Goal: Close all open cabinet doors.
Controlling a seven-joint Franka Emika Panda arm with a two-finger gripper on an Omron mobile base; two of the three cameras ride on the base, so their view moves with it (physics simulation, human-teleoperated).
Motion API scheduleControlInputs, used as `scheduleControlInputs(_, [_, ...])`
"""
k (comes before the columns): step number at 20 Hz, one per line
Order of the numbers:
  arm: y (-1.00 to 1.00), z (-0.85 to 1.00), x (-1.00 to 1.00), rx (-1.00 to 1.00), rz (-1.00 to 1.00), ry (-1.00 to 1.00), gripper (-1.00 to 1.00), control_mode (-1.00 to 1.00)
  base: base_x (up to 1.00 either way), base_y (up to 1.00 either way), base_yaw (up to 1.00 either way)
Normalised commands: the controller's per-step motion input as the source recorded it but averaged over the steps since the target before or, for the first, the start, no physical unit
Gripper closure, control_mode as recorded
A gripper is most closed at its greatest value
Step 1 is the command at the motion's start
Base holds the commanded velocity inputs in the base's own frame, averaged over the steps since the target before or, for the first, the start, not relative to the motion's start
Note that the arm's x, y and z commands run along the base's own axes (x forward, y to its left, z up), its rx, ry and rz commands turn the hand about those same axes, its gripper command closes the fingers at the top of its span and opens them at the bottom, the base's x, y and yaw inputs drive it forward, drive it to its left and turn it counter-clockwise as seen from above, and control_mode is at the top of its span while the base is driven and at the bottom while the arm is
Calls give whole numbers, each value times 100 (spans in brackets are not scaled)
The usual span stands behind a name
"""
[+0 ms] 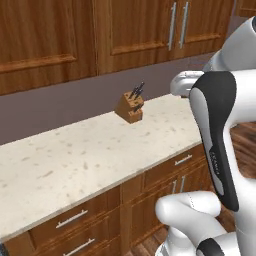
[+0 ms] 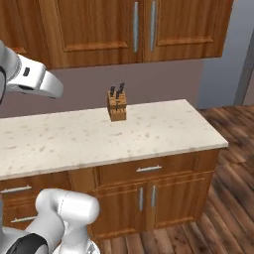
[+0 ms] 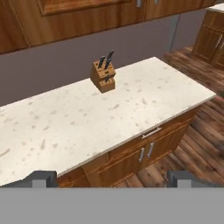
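Reddish-brown wall cabinet doors (image 1: 135,30) with long vertical silver bar handles (image 1: 172,26) hang above the counter. In the right base view the same doors (image 2: 94,30) look flush with their frames, the two handles (image 2: 135,20) side by side. The hand view catches just the lower edge of the doors (image 3: 78,17) at its top. My gripper (image 3: 113,179) hovers high over the counter's front, well back from the doors. It is open, with fingertips (image 3: 41,178) far apart and nothing between them.
A wooden knife block (image 1: 131,106) stands near the back of the speckled white counter (image 1: 75,155). Drawers (image 2: 141,169) and short base cabinet doors (image 2: 149,198) sit below. Wood floor (image 2: 228,208) lies to the right, with another cabinet (image 3: 214,35) beyond it.
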Motion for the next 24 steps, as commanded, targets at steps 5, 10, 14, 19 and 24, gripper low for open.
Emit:
scheduleControlInputs(5, [0,0,0,0,0,0,-100,100,2,-42,-47])
scheduleControlInputs(10, [0,0,0,0,0,0,-100,100,3,-41,-48])
scheduleControlInputs(14, [0,0,0,0,0,0,-100,100,4,-24,-51])
scheduleControlInputs(19, [0,0,0,0,0,0,-100,100,11,-24,-50])
scheduleControlInputs(24, [0,0,0,0,0,0,-100,100,52,-27,-46])
